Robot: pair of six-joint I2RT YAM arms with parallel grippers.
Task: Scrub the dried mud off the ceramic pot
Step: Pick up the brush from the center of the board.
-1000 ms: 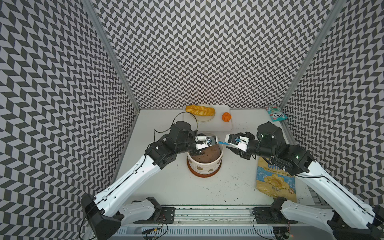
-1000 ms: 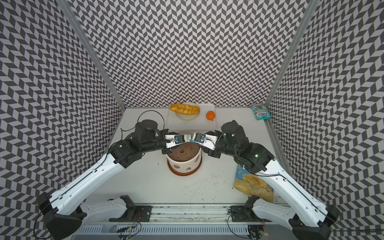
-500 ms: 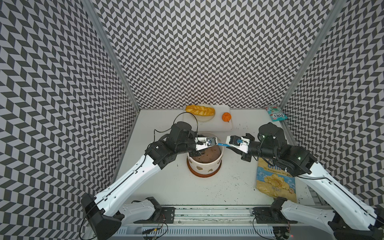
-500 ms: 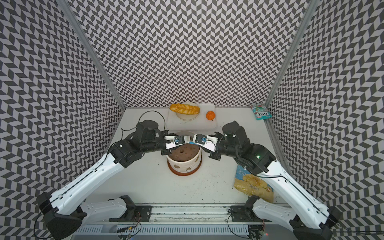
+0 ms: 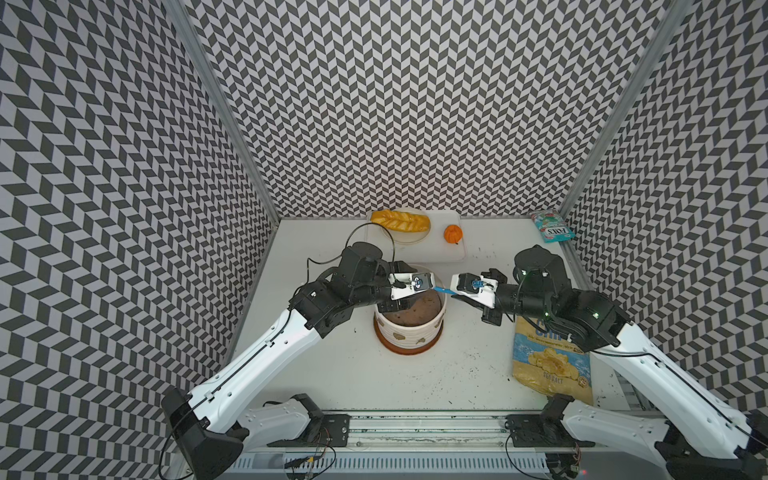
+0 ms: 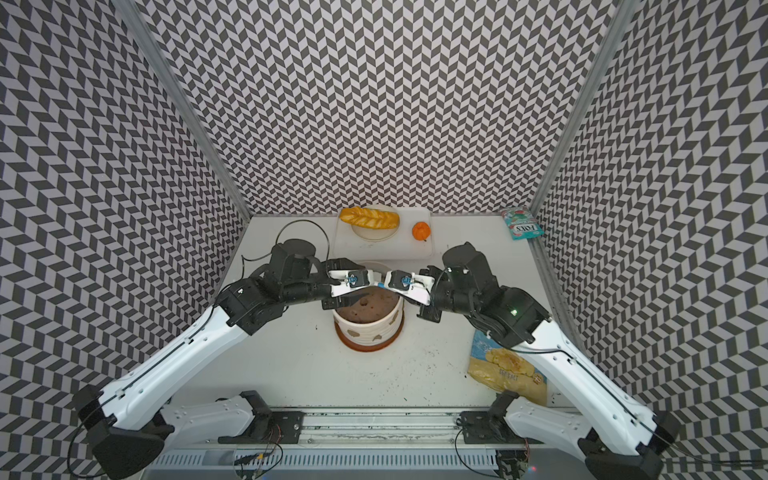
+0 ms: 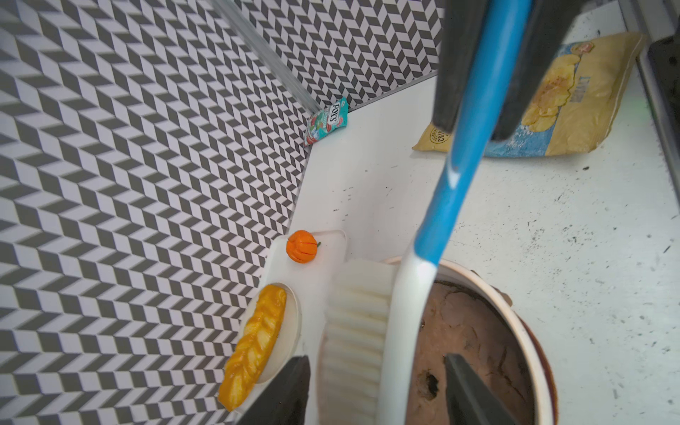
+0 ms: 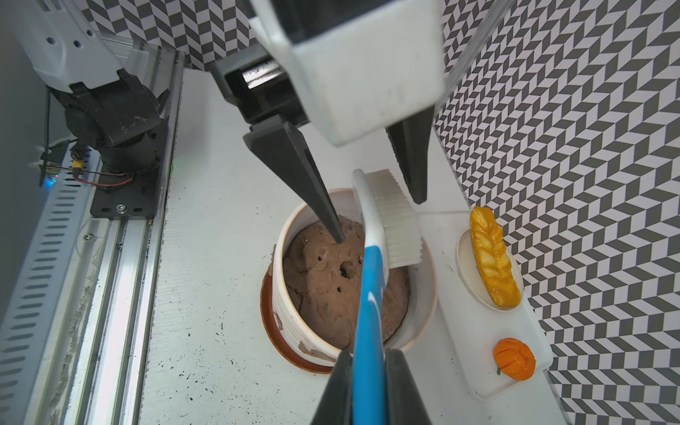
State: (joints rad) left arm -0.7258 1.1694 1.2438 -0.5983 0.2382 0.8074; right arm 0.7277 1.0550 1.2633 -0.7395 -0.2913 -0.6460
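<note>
Several brown dried-mud blotches (image 5: 401, 337) dot the near wall of the white ribbed ceramic pot (image 5: 411, 328), and above its rim we see our right gripper (image 8: 368, 371) clamped on the blue-handled white brush (image 8: 369, 294), our left gripper (image 7: 375, 368) spread loose around its bristles.

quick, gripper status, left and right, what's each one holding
Left gripper: open, jaws apart on either side of the brush head, not clamping it.
Right gripper: shut on the brush's blue handle.

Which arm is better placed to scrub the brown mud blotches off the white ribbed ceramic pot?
Right: the right gripper is shut on the blue brush handle; the left gripper stands open around its white bristles.
</note>
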